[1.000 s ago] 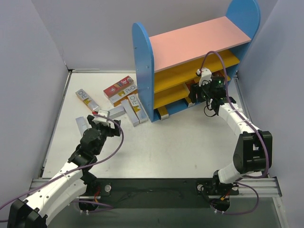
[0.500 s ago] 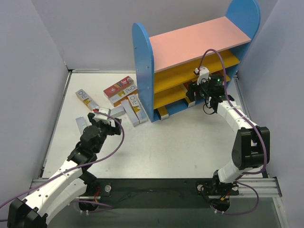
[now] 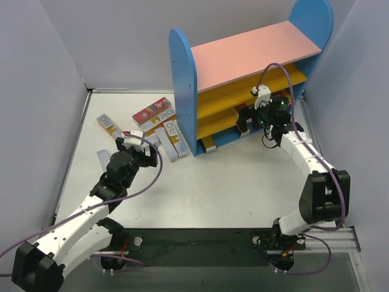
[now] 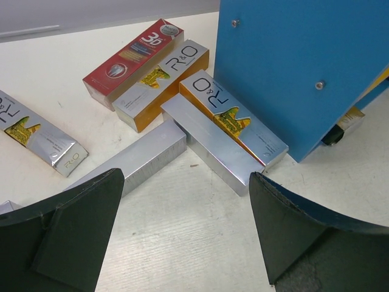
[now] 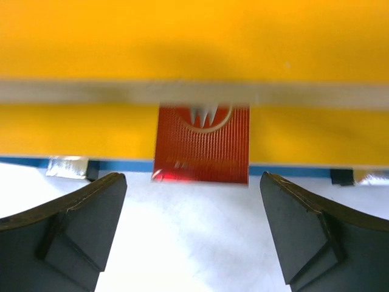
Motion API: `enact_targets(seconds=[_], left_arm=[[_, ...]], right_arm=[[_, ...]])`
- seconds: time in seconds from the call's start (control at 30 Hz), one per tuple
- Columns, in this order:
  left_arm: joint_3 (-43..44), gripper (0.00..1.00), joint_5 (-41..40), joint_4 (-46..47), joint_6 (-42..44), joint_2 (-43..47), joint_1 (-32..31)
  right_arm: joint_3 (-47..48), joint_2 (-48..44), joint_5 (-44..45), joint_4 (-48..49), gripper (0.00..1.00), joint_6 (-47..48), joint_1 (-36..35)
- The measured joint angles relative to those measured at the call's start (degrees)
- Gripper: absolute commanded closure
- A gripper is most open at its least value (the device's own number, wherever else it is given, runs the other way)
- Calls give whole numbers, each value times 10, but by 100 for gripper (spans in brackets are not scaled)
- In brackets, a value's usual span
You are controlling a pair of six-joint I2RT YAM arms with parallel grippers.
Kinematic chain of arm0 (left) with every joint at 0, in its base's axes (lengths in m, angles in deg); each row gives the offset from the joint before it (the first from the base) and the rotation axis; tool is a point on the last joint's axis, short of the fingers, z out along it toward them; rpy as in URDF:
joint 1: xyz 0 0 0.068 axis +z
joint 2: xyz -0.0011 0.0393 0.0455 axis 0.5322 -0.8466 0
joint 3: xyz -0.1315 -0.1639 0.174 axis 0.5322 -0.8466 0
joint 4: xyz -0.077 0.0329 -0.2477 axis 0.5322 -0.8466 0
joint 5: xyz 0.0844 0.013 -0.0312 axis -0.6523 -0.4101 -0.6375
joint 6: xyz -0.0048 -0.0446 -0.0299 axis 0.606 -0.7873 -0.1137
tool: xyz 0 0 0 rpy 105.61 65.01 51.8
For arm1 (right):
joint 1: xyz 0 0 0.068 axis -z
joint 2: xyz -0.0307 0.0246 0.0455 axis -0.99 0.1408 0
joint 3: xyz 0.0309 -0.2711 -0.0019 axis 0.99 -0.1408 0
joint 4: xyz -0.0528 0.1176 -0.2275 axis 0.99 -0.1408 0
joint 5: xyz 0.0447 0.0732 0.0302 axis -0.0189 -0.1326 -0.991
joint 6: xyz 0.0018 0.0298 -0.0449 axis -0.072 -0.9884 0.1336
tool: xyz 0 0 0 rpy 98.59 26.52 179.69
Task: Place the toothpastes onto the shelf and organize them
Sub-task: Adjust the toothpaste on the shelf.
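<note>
On the table left of the shelf, a loose heap of toothpastes lies flat. The left gripper hangs well above its near edge. The left arm is by far the nearer arm to these boxes; the right arm is on the far side of the shelf front.

In the left wrist view, the left gripper has its jaws spread wide and holds nothing. Just ahead of them lies a plain silver box. Its long axis runs on a slant, from near the left finger up toward the blue side panel. The box therefore lies more across the gap between the jaws than along it. A grip over its narrow sides would likely need a turn of the wrist first. Beyond it lie a second silver box, two lettered boxes with orange sides and a red box.

At the shelf front, the right gripper also stands wide open and empty. In its wrist view, a red toothpaste box faces it end-on between the fingers, untouched. That box's long axis points into the shelf, seemingly on the lower yellow board, with its near end jutting out.
</note>
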Motion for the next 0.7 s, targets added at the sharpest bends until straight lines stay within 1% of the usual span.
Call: enact_targets(seconds=[0.13, 0.27, 0.47, 0.6, 0.7], left_arm=[[46, 5, 9, 12, -4, -67, 28], [123, 4, 37, 19, -8, -169, 79], [263, 4, 89, 44, 2, -350, 153], [379, 4, 151, 43, 8, -482, 195], [470, 4, 182, 37, 27, -575, 214]], right_arm=[[-22, -73, 16, -30, 0, -26, 0], [-66, -167, 45, -45, 0, -85, -1], [-148, -286, 80, -94, 0, -192, -17], [-188, -344, 81, -136, 0, -230, -30], [-219, -399, 81, -164, 0, -243, -46]])
